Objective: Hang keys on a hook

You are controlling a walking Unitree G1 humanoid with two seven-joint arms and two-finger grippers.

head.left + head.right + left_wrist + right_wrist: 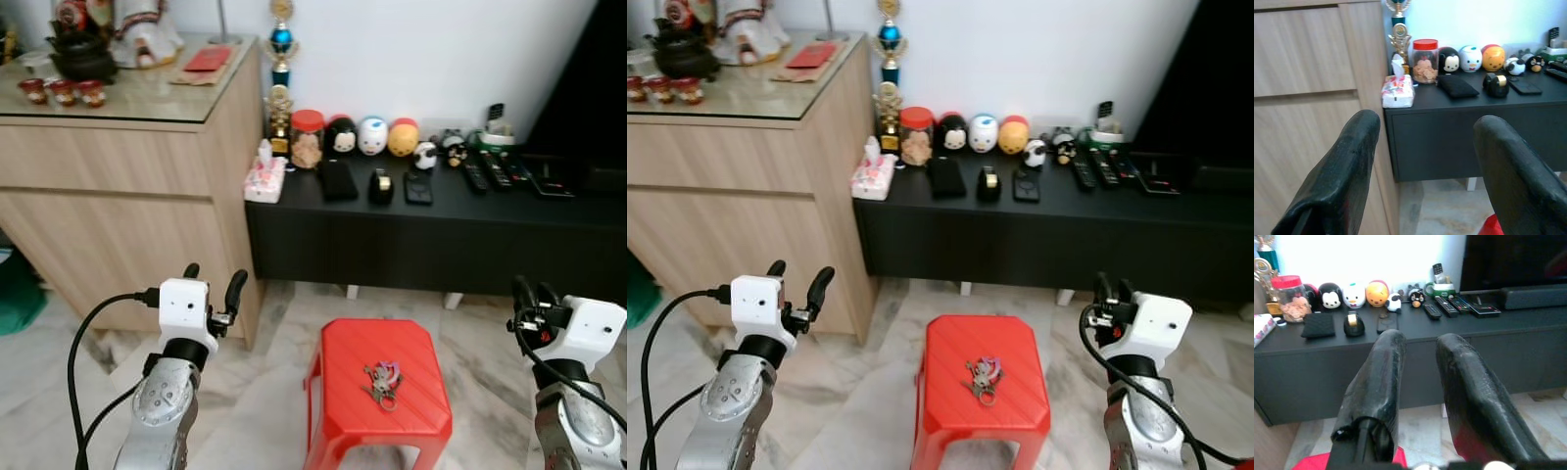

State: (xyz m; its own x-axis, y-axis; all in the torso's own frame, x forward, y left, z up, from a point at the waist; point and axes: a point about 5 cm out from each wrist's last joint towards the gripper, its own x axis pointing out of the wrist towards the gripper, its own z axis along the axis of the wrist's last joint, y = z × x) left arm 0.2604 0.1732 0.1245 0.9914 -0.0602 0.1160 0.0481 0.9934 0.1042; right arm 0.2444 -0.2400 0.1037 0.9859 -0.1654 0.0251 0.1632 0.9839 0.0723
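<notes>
Keys [383,380] lie on the red plastic stool [377,423], between the two raised arms. Left gripper [214,284] is spread wide; right gripper [530,294] has a narrow gap, holding nothing. No writing is legible anywhere.

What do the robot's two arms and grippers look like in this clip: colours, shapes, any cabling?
Both arms are silver metal, rounded at the forearm, each ending in a white boxy wrist block. The left gripper and the right gripper each carry two long black fingers with a matte, slightly scuffed surface and rounded tips. Black cables loop from the wrist blocks down along both arms.
</notes>
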